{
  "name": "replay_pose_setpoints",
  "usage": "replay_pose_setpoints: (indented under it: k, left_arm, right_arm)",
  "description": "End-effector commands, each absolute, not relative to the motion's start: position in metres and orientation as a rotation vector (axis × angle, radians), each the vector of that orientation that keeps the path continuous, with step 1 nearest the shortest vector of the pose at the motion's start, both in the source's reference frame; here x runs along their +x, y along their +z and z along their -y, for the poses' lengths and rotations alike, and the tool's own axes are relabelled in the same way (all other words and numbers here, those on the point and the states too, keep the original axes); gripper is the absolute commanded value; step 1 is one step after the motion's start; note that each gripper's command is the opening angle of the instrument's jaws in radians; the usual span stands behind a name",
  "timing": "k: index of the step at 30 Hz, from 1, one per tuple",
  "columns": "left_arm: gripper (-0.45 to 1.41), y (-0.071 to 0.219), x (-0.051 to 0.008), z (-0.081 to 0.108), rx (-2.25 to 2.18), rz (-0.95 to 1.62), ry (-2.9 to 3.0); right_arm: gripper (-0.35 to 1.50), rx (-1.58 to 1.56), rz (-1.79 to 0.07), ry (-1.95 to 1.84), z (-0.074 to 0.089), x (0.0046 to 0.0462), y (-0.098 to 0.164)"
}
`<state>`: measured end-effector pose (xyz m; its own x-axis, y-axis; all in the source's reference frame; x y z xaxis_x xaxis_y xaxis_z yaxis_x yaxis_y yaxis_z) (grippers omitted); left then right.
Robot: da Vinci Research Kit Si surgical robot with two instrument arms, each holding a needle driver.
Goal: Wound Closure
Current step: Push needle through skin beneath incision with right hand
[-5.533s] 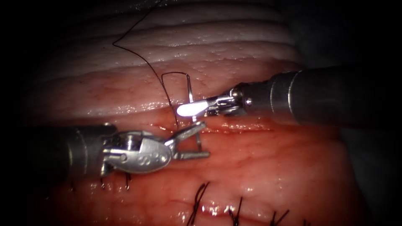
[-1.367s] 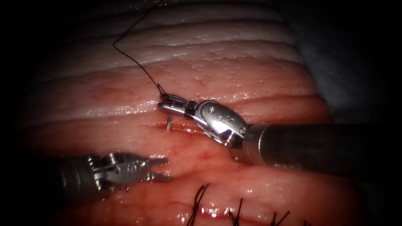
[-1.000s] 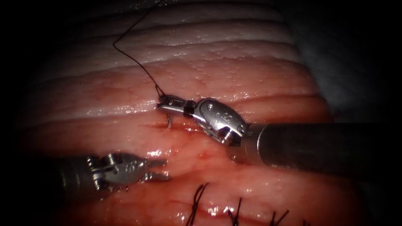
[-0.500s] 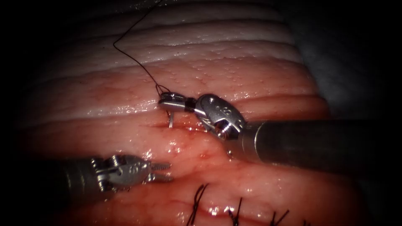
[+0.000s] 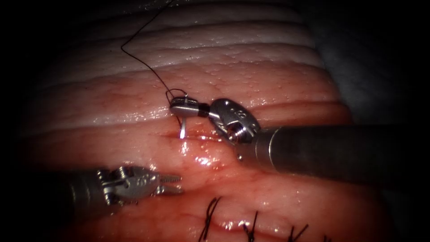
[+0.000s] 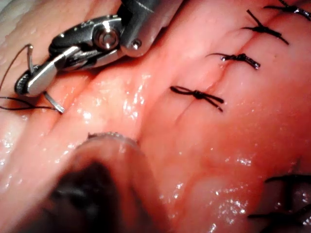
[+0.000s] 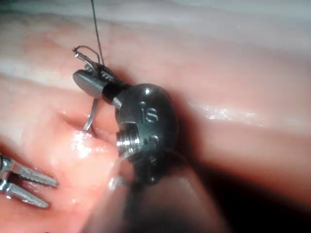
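Observation:
My right tool comes in from the right and lies just above the cut. Its jaws are shut on the curved needle close to its thread end. The needle hangs down from the jaws and its lower end meets the tissue at the cut's upper lip; how deep it sits I cannot tell. Black thread loops off the needle's tail and runs up and away to the left. My left tool rests below and left of the cut, jaws slightly open and holding nothing. The right wrist view has the needle under the shut jaws.
Several finished black stitches line an older closed cut along the near edge; the left wrist view has them too. Wet, glistening tissue folds run across above and below the cut. The right shaft crosses the right half.
The right tool's wrist has rolled slightly with the needle in its jaws, the needle's free end staying at the cut; slightly more needle shows below the jaws. The left tool stayed put, its jaws slightly narrower.

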<state>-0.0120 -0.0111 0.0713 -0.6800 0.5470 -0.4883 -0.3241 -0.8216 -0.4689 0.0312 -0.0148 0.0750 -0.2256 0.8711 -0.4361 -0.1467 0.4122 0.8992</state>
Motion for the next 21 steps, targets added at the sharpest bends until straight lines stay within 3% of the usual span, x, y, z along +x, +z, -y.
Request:
replay_pose_setpoints:
  k: [1,14,21]
  left_arm:
    - [-0.10,0.0720,-0.0125,0.0112,-0.873,0.478,2.460]
    - [-0.10,0.0721,-0.0123,0.0111,-0.874,0.479,2.461]
    - [-0.11,0.0721,-0.0122,0.0111,-0.875,0.480,2.462]
  right_arm:
    - [-0.35,0.690,-1.499,1.098,0.0148,0.0320,0.0753]
    - [-0.35,0.840,-1.320,1.217,0.0164,0.0332,0.0736]
    - [-0.35,0.918,-1.310,1.270,0.0174,0.0345,0.0727]
